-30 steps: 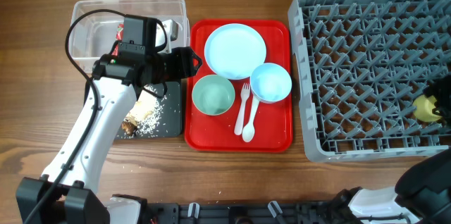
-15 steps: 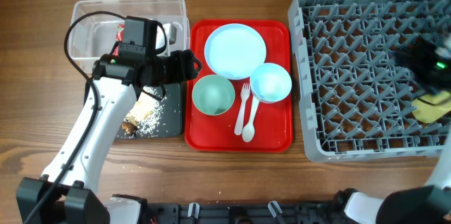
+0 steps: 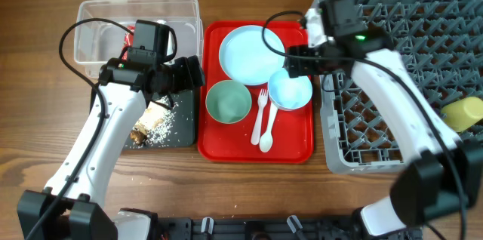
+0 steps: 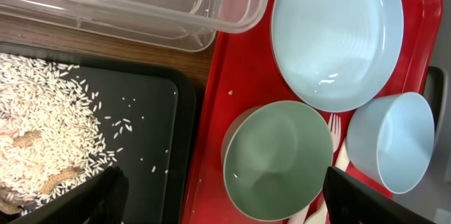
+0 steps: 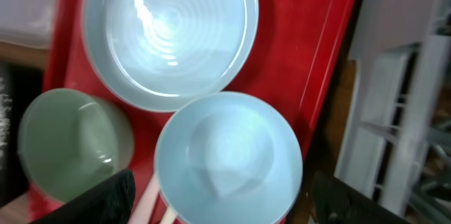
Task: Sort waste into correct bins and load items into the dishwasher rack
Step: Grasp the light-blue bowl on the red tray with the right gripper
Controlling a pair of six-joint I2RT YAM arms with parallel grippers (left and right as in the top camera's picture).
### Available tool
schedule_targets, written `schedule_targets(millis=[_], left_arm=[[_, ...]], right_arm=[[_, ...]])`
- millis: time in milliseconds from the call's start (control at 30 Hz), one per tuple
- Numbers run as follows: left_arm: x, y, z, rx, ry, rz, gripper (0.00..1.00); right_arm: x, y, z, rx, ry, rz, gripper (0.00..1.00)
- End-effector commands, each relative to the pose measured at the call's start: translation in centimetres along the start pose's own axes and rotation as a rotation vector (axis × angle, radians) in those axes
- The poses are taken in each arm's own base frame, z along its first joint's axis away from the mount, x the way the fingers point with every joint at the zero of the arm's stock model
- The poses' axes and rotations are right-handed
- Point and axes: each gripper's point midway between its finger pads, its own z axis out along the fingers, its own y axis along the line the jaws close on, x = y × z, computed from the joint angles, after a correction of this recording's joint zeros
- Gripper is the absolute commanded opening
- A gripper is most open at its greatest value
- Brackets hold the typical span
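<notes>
- The white spoon [image 3: 266, 142] and the white fork [image 3: 261, 108] lie side by side on the red tray [image 3: 290, 148], low in the middle of the overhead view.
- To their left, the black tray [image 3: 185, 115] holds the food scraps [image 3: 149, 125], which are white grains and brown bits.
- The green bowl [image 3: 228, 102] and the small blue bowl [image 3: 290, 93] sit on the red tray, one on each side of the fork.
- The left gripper [image 3: 194, 72] hangs over the top right corner of the black tray, just beside the red tray. Its jaws are spread wide and hold nothing.
- The right gripper [image 3: 296, 63] hangs over the small blue bowl. Its jaws are spread wide too, with nothing in them.
- The blue plate [image 3: 251, 53] sits at the top of the red tray, close to both bowls.
- The clear tub [image 3: 94, 13] is in the upper left. The red wrapper [image 3: 128, 38] shows inside it, partly hidden by the left arm.
- The grey rack [image 3: 453, 44] fills the right side. The yellow cup [image 3: 462, 112] lies in it by the right edge.
</notes>
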Motion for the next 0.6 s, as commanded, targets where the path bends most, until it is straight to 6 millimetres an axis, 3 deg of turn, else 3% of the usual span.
schedule_targets(millis=[0,233,433,467,567], left_arm=[[-0.4,0.2,-0.6,-0.009,-0.024,-0.011,0.90],[-0.4,0.2,-0.6,-0.009,-0.024,-0.011,0.91],[-0.4,0.2,-0.6,-0.008,-0.024,-0.011,0.91],[-0.4,0.2,-0.6,-0.009,-0.024,-0.011,0.91],[-0.4,0.2,-0.6,-0.009,-0.024,-0.011,0.91]], right_arm=[[-0.1,-1.2,3.3,0.057,0.042,0.015,0.81],[1.6,-2.5,7.7,0.096,0.136,0.050,0.80],[5.1,-0.6,8.0,0.047,0.282,0.040,0.77],[5.7,-0.2,7.9,0.034,0.306,0.041,0.73],[6.4,0.2,7.7,0.020,0.339,0.047,0.49]])
